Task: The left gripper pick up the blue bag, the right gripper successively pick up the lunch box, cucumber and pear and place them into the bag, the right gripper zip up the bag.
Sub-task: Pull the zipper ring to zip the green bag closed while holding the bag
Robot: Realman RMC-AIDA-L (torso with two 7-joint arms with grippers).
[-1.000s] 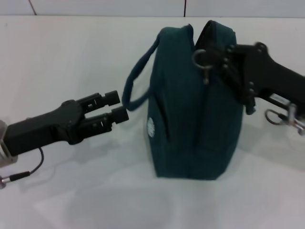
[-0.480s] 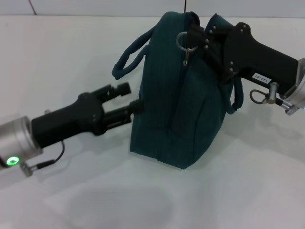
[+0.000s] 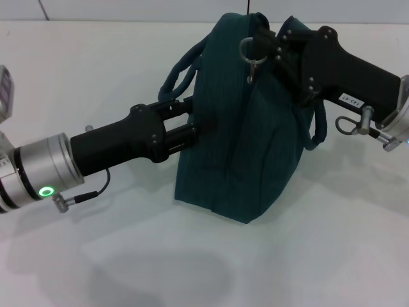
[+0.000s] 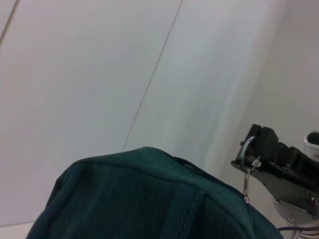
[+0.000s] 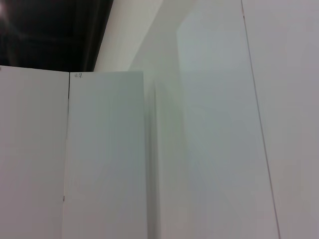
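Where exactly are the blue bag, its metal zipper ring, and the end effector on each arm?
blue bag (image 3: 255, 153), head view, on its side panel.
metal zipper ring (image 3: 248, 48), head view, on the ring loop.
left end effector (image 3: 185, 125), head view, at the fingertips against the bag.
right end effector (image 3: 271, 43), head view, at the tips beside the ring.

the blue bag (image 3: 255, 141) stands on the table (image 3: 96, 64) between left end effector (image 3: 188, 125) and right end effector (image 3: 268, 45).

I see a smooth white tabletop (image 3: 128, 70) under soft light. Pale seamed wall panels (image 5: 214, 149) stand behind. Above them, a dark ceiling patch (image 5: 50, 30).
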